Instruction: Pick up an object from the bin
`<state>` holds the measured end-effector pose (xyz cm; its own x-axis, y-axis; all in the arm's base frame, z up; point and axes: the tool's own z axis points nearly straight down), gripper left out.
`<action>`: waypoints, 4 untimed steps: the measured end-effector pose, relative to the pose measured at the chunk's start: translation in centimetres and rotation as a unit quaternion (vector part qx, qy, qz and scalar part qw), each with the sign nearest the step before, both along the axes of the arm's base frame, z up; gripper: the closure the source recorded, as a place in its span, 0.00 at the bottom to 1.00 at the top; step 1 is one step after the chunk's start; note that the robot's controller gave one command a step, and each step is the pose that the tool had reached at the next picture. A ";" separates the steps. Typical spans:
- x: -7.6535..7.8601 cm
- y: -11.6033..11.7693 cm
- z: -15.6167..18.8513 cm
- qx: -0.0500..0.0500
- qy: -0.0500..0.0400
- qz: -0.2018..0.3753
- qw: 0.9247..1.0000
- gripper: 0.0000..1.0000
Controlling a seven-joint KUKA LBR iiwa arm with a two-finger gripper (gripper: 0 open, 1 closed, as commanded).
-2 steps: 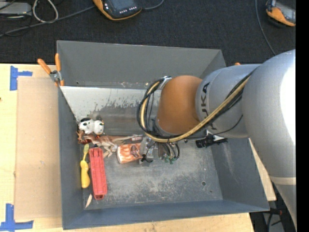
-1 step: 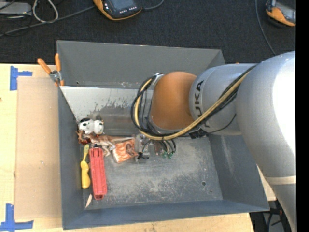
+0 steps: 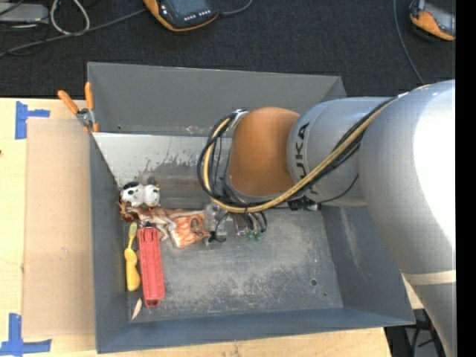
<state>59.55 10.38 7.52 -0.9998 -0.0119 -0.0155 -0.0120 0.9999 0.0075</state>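
I cannot tell if the gripper [image 3: 222, 227] is squeezing or loose. A crinkly orange wrapper [image 3: 186, 230] lies just left of it.

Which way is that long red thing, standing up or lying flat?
Lying flat: the long red thing rests full length on the bin floor, alongside a yellow stick.

Bulky, rounded silver-grey arm [image 3: 401, 192] in a smooth casing. Carries black KUKA lettering [image 3: 300, 152] near the wrist. Ends in a glossy orange domed cover [image 3: 260, 155]. Wears looped black and yellow cables [image 3: 211, 162] round that cover, one yellow strand trailing back across the casing. Shows small dark metal parts at the gripper [image 3: 221, 229] beneath.
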 end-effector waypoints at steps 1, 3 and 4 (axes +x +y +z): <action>-1.0 1.1 1.2 -0.001 0.001 0.018 1.000 1.00; -0.6 3.1 2.9 -0.002 0.003 0.027 1.000 1.00; 0.2 3.3 7.9 -0.007 0.004 0.101 0.995 1.00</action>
